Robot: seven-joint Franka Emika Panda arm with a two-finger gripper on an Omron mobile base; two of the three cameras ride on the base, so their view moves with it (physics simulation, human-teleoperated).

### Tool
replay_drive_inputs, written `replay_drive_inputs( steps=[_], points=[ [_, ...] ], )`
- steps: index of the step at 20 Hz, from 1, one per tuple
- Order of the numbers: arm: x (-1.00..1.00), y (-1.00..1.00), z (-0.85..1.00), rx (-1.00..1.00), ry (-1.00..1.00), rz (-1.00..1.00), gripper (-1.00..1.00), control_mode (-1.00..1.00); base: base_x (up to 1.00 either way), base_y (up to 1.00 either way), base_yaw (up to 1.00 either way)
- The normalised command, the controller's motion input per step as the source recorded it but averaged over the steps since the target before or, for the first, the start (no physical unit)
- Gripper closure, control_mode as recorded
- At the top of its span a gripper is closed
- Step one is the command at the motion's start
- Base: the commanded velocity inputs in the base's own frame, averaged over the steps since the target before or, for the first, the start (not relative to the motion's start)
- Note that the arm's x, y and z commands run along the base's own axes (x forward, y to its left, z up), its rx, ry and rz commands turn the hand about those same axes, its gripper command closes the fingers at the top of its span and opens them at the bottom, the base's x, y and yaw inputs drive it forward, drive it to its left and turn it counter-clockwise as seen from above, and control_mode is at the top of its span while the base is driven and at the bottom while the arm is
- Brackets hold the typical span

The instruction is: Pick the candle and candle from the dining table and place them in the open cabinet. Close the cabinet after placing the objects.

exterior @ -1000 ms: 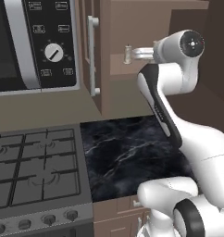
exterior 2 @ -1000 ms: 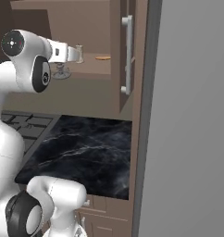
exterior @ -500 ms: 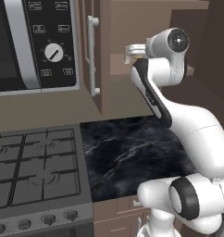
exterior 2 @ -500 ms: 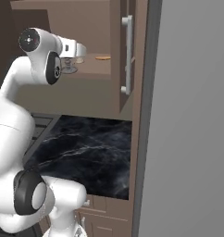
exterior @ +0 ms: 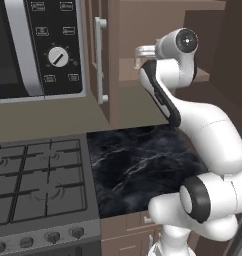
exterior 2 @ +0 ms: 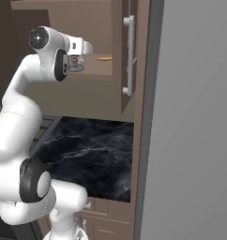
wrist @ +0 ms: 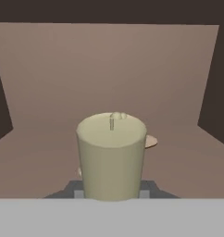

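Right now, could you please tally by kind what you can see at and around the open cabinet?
Candle: 1
Cabinet doors: 2, left door and right door
Flat tan thing on the shelf: 1
Microwave: 1
Gas stove: 1
Total: 6

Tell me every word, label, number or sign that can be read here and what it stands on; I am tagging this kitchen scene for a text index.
Microwave control panel: small white markings on the buttons and around the dial, too small and blurred to read.
Candle, cabinet, counter, stove: no text or signs visible.
No legible text anywhere in these views.
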Motion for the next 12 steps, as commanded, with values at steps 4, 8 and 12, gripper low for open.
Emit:
replay_drive_inputs(
  steps=[4, 8, 12],
  points=[
    [0.18, -0.19, 0.00, -0.02, 0.00, -0.02, 1.00, -1.00, 0.00, 0.00, 0.00],
    [0.09, -0.12, -0.12, 0.00, 0.00, 0.00, 1.00, -1.00, 0.00, 0.00, 0.00],
    [0.03, -0.05, -0.22, 0.00, 0.01, 0.00, 1.00, -1.00, 0.00, 0.00, 0.00]
  ],
)
